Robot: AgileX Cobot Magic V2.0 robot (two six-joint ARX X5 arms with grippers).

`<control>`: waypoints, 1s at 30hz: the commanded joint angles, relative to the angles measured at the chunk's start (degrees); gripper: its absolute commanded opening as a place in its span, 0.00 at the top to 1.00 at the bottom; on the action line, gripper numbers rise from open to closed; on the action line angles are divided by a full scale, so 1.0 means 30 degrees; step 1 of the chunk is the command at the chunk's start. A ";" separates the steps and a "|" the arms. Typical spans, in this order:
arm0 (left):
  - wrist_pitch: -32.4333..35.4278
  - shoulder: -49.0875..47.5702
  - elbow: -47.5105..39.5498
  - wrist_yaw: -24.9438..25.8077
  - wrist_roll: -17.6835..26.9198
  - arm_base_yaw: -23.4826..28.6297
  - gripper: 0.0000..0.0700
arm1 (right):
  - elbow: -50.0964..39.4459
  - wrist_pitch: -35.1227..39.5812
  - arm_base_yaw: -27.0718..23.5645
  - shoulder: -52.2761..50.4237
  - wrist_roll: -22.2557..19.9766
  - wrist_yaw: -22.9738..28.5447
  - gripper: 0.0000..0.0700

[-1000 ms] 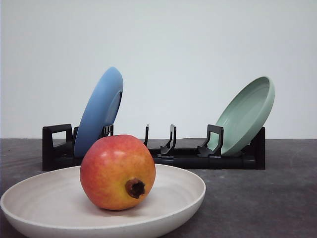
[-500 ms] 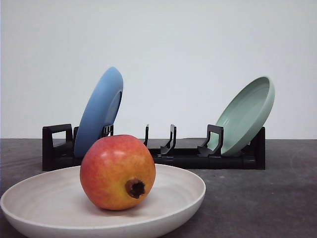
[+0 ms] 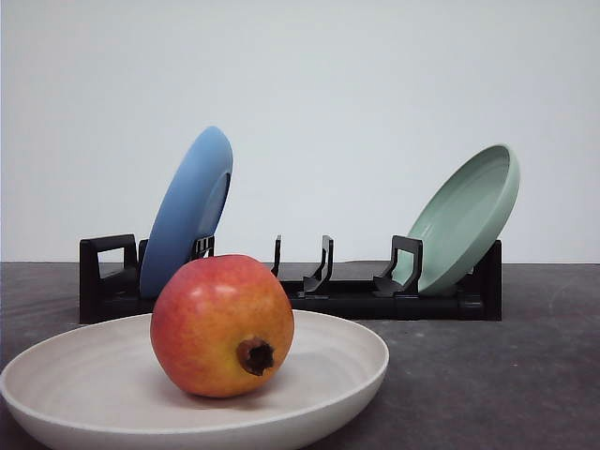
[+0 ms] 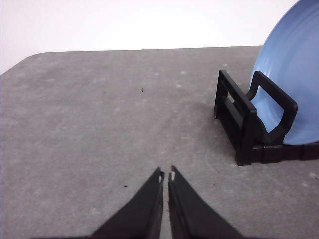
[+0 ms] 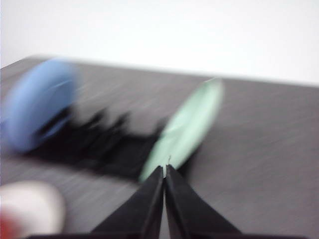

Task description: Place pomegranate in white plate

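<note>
The pomegranate (image 3: 222, 325), red fading to orange-yellow with a dark crown stub facing me, rests inside the white plate (image 3: 352, 361) at the near left of the table. In the blurred right wrist view a corner of the white plate (image 5: 30, 206) shows with a sliver of the red pomegranate (image 5: 6, 230) at its edge. My right gripper (image 5: 164, 169) is shut with nothing in it, well away from the fruit. My left gripper (image 4: 166, 175) is shut too, empty, low over bare grey table beside the rack's end.
A black dish rack (image 3: 309, 291) stands behind the plate, holding a blue plate (image 3: 187, 211) at its left end and a pale green plate (image 3: 469, 216) at its right end. The rack (image 4: 246, 119) with the blue plate (image 4: 294, 64) is close to my left gripper.
The pomegranate and plate have barely shifted in the front view. The right wrist view is motion-blurred, so the right arm is moving.
</note>
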 commanded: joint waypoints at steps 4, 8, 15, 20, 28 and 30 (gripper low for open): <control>-0.0049 -0.0044 -0.0189 0.0013 -0.0058 0.0000 1.00 | -0.4530 0.5633 -0.3426 -0.1490 -0.0937 0.0091 1.00; -0.0049 -0.0044 -0.0189 0.0013 -0.0058 0.0000 1.00 | -0.7199 0.7308 -0.5145 -0.2507 -0.1396 0.0091 1.00; -0.0049 -0.0044 -0.0189 0.0013 -0.0058 0.0000 1.00 | -0.9206 0.7451 -0.6072 -0.3070 -0.1482 0.0073 1.00; -0.0049 -0.0044 -0.0189 0.0013 -0.0058 0.0000 1.00 | -0.9668 0.6562 -0.6055 -0.3666 -0.1799 0.0087 1.00; -0.0049 -0.0044 -0.0189 0.0013 -0.0058 0.0000 1.00 | -0.9668 0.4327 -0.6070 -0.4941 -0.2587 0.0214 1.00; -0.0049 -0.0044 -0.0189 0.0013 -0.0058 0.0000 1.00 | -0.9668 0.4318 -0.6075 -0.4941 -0.2705 0.0261 1.00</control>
